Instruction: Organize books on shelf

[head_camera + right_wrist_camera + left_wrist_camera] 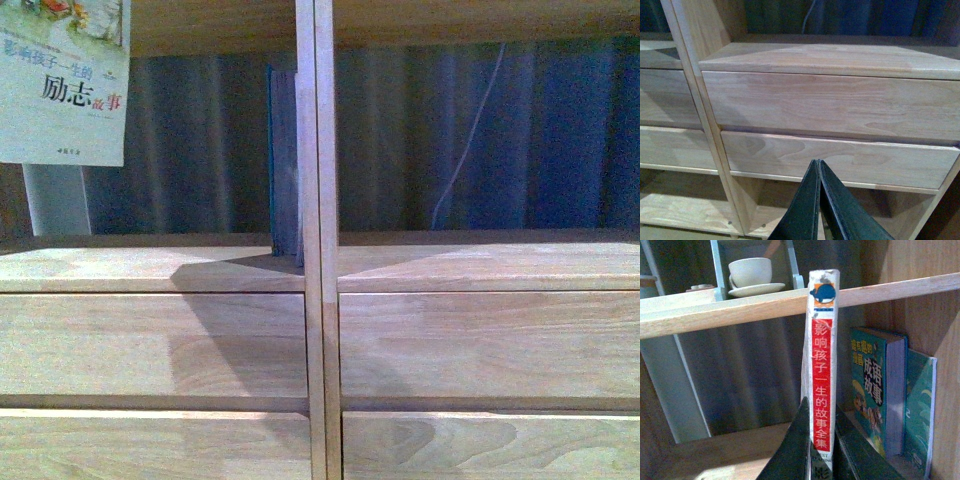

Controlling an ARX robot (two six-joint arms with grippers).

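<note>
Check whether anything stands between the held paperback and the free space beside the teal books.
Nothing visible on the compartment floor: the stretch between the paperback, clamped in the left gripper, and the teal books looks bare. The paperback's top overlaps the upper shelf board, which might catch it.

The paperback point(62, 80) runs off the front view's top-left corner, its small print unreadable. The teal book point(283, 160) stands edge-on against the divider point(316, 300), cover seen only in the left wrist view — and the paperback's spine foot disappears inside the left gripper point(820, 405).
</note>
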